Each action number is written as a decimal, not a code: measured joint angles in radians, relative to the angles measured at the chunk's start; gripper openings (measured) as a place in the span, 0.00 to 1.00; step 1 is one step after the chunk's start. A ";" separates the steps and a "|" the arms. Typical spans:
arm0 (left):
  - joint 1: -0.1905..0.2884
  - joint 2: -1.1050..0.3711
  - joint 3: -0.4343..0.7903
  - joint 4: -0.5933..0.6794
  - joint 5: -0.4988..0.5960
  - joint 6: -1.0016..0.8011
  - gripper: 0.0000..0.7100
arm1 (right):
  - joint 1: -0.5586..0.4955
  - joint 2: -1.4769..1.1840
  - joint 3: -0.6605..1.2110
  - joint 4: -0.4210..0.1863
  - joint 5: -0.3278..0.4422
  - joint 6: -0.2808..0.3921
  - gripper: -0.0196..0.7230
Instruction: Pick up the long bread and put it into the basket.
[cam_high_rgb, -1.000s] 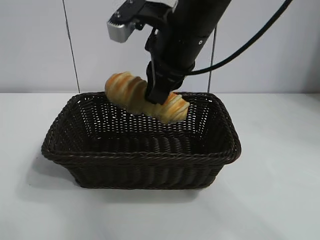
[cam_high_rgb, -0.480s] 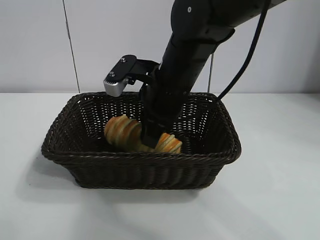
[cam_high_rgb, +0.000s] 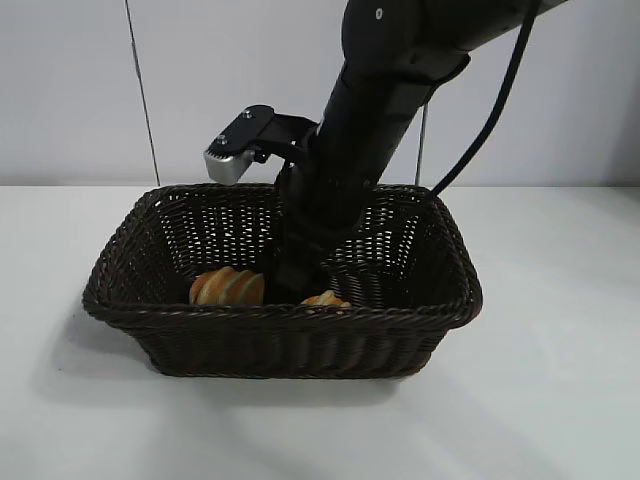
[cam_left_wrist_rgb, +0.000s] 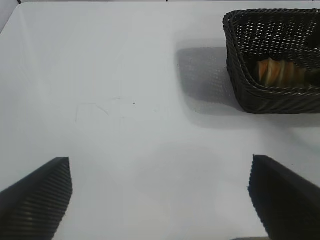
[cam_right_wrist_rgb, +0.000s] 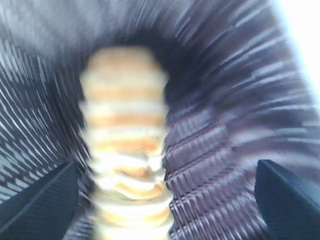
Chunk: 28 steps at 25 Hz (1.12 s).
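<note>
The white table (cam_high_rgb: 560, 400) carries the dark wicker basket (cam_high_rgb: 285, 340), whose near braided rim hides most of what lies inside. The right arm reaches down into it, blocking the middle, its right gripper (cam_right_wrist_rgb: 165, 200) spread wide, holding nothing. The long bread (cam_high_rgb: 228, 287) lies on the basket floor below, while the left gripper (cam_left_wrist_rgb: 160, 200) hangs wide apart over bare table, well apart.

A bare robotics test station, such as a lab, is suggested rather than a home or kitchen. A plain white table (cam_high_rgb: 560, 400) is set against a blank pale wall (cam_high_rgb: 70, 90), along which thin dark cables (cam_high_rgb: 140, 90) are run. A black robot arm (cam_high_rgb: 380, 100) with a trailing cable is seen.
</note>
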 joint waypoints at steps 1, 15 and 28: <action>0.000 0.000 0.000 0.000 0.000 0.000 0.98 | 0.000 -0.015 -0.030 -0.001 0.018 0.049 0.96; 0.000 0.000 0.000 0.000 0.000 0.000 0.98 | -0.113 -0.037 -0.340 -0.179 0.223 0.564 0.96; 0.000 0.000 0.000 0.000 0.000 0.000 0.98 | -0.560 -0.037 -0.346 -0.232 0.373 0.546 0.96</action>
